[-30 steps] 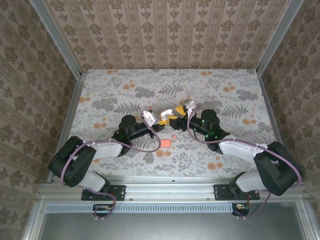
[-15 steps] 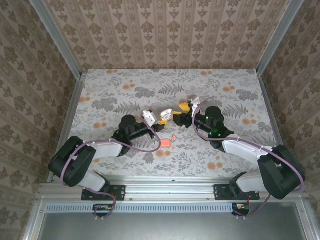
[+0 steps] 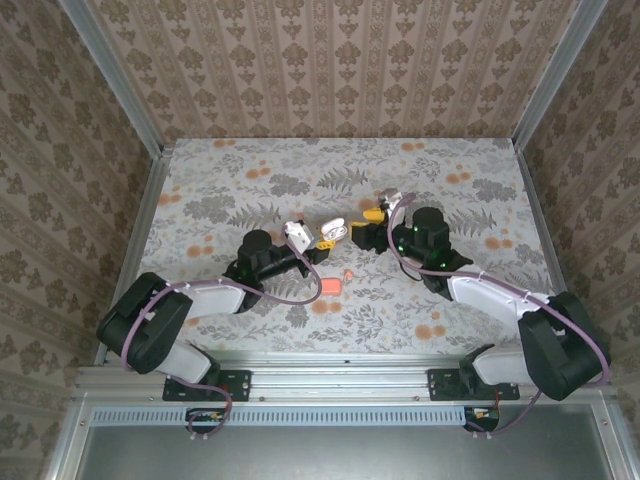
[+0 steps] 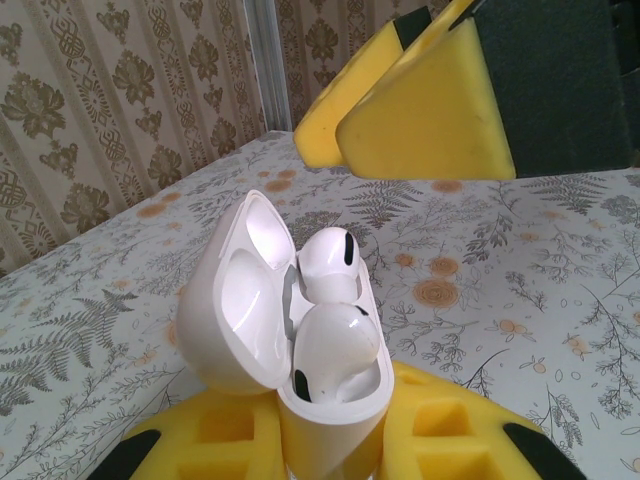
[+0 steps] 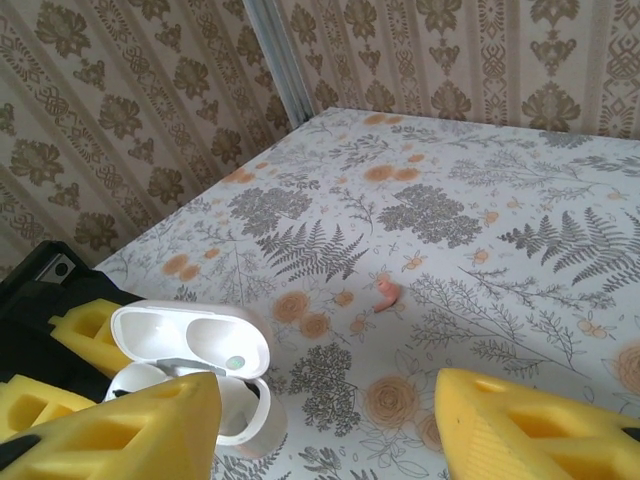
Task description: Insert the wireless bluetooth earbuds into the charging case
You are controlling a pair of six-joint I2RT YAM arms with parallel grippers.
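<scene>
While the top external camera looks down, the left tool point(image 3: 333, 232) clamps an open, glossy white rounded plastic charging case point(image 3: 339, 228) near the middle of the floral-patterned counter point(image 3: 480, 170). The right tool point(image 3: 383, 208) hangs just beside it, spread wide and empty. A coral-pink rounded plastic case point(image 3: 331, 286) and a tiny coral-pink earbud point(image 3: 347, 272) lie slightly nearer the bases, with bare counter running out to every walled edge.

From the left wrist, two white bean-shaped earbuds point(image 4: 335, 345) sit in the white case's lower half, lid tilted back left, yellow foam fingers point(image 4: 210, 435) pinching its base.

From the right wrist, the right tool's own fingers stand wide apart, with the opened lid at left and the pink bud well apart on open counter.
</scene>
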